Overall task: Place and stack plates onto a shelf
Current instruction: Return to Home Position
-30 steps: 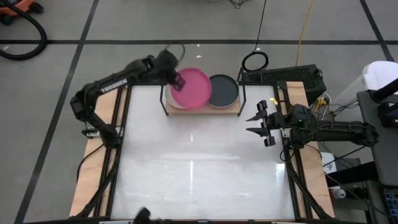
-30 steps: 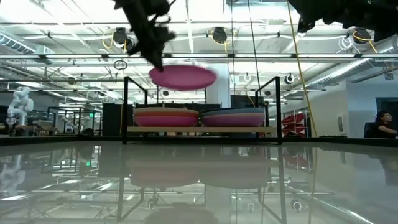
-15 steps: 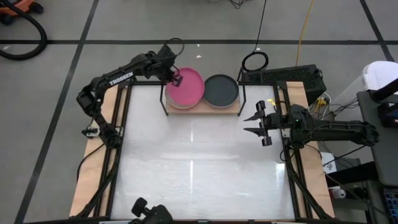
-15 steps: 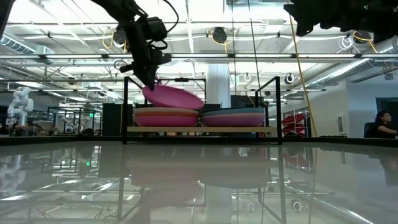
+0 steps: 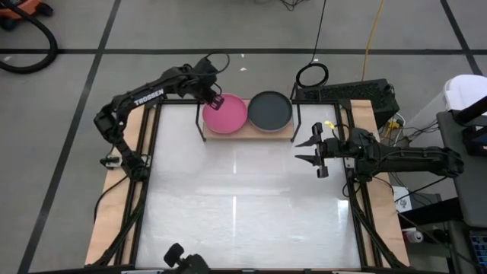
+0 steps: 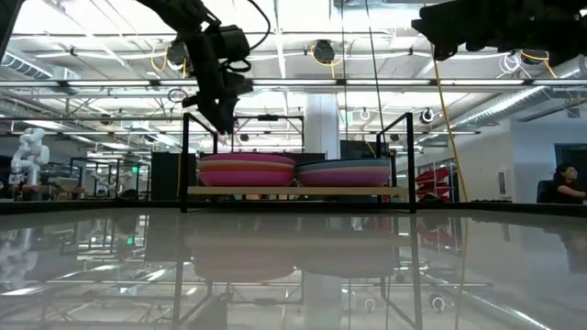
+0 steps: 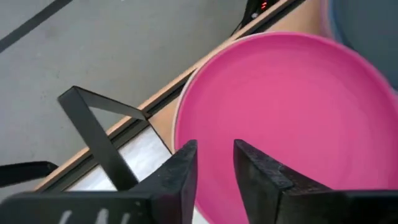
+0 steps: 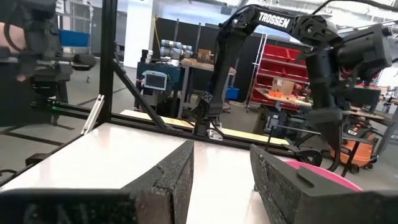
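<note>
Plates (image 6: 347, 171) sit in two piles, filling the shelf (image 5: 283, 134)
Magenta plate (image 5: 226, 113) tops the left pile; left gripper (image 5: 218, 100) hovers over its rim, fingers slightly parted, holding nothing; right gripper (image 5: 310, 152) waits partly open.

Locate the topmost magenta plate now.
High view: the magenta plate lies uppermost on the shelf's left half, beside the black plate, left pincer over its rim.
</note>
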You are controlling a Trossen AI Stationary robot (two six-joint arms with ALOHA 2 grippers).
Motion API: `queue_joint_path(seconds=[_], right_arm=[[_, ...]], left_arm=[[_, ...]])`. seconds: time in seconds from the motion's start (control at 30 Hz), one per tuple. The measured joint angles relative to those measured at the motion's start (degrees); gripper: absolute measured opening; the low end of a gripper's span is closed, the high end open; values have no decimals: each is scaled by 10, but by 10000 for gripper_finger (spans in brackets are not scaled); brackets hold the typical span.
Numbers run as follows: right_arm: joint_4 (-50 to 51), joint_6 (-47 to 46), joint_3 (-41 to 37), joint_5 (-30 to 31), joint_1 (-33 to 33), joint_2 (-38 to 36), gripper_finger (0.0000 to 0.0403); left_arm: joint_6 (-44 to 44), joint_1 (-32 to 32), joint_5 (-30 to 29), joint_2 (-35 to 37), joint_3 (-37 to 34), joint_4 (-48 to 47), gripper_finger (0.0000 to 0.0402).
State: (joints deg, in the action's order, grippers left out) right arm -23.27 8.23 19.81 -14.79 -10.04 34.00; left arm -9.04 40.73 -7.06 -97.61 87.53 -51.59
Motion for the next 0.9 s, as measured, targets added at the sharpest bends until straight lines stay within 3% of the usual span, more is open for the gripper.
queue_joint_path(seconds=[0.17, 0.23, 0.4, 0.47, 0.57, 0.73, 0.9], right_arm=[[9, 6, 0, 0, 0, -11, 139], [43, 26, 0, 29, -1, -36, 139], [172, 54, 0, 228, -1, -143, 139], [202, 51, 0, 261, -2, -185, 139], [211, 36, 0, 256, -1, -234, 139], [210, 10, 0, 166, 0, -272, 139], [229, -32, 0, 161, 0, -268, 139]], left_arm=[[-10, -1, 112, 53, 16, 1, 117], [-3, -16, 129, 100, 21, 11, 117], [41, -79, 6, 249, -5, 32, 117], [40, -108, -15, 314, -34, 55, 117], [33, -163, -22, 409, -108, 120, 117], [34, -240, -39, 543, -272, 284, 117], [38, -275, -43, 626, -388, 363, 117]])
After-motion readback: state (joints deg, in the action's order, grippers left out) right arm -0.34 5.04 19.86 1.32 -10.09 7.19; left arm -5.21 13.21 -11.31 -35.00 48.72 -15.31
